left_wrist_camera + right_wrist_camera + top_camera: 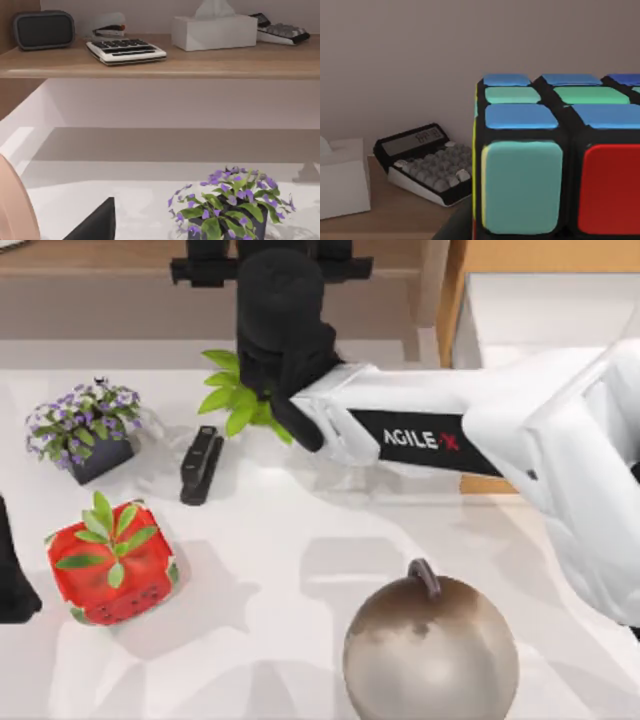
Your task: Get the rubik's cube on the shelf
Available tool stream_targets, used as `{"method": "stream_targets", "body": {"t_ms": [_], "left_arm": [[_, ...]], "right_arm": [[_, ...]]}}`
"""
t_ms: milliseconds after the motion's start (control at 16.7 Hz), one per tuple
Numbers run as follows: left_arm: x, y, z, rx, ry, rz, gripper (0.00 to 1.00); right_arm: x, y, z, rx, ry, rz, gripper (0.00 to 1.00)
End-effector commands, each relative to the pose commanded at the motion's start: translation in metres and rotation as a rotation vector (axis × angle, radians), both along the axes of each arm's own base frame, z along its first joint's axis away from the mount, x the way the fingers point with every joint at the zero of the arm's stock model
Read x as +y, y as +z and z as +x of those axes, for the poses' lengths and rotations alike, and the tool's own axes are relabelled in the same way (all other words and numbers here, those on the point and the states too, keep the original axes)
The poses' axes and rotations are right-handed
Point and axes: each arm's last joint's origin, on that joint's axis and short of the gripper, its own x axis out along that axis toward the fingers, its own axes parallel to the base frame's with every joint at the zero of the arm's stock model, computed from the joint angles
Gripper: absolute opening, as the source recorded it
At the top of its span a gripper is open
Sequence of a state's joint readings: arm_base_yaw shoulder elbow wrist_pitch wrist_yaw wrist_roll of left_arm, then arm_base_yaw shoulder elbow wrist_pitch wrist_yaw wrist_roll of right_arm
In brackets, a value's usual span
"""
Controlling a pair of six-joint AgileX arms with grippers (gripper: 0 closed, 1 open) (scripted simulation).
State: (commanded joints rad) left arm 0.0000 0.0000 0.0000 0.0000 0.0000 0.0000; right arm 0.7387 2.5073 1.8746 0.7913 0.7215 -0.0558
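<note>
Left tool parked at counter's left edge, grip state can't tell. Right arm stretched leftward across the back, right tool up at the shelf. Cube close in front of its wrist camera above the shelf board, calculator beside; grip can't tell.

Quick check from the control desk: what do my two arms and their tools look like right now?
The right arm has glossy white shells with a black panel lettered AGILE-X in white and red, ending in a matte black wrist and right tool. The left tool, at the table's left edge, is plain black.
</note>
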Motion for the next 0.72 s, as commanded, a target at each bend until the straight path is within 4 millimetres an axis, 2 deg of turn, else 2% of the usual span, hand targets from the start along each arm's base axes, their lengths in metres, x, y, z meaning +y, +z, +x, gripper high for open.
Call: {"method": "stream_targets", "body": {"t_ms": [120, 240, 480, 720], "left_arm": [[0.000, 0.000, 0.000, 0.000, 0.000, 0.000, 1.00], [0.000, 0.000, 0.000, 0.000, 0.000, 0.000, 1.00], [0.000, 0.000, 0.000, 0.000, 0.000, 0.000, 1.00], [0.000, 0.000, 0.000, 0.000, 0.000, 0.000, 1.00]], "right_arm": [[-0.009, -0.002, 0.018, 0.014, -0.035, -0.022, 0.00], [-0.014, -0.005, 0.028, 0.025, -0.052, -0.038, 0.00], [-0.014, -0.006, 0.029, 0.027, -0.053, -0.040, 0.00], [-0.014, -0.006, 0.029, 0.027, -0.053, -0.040, 0.30]]}}
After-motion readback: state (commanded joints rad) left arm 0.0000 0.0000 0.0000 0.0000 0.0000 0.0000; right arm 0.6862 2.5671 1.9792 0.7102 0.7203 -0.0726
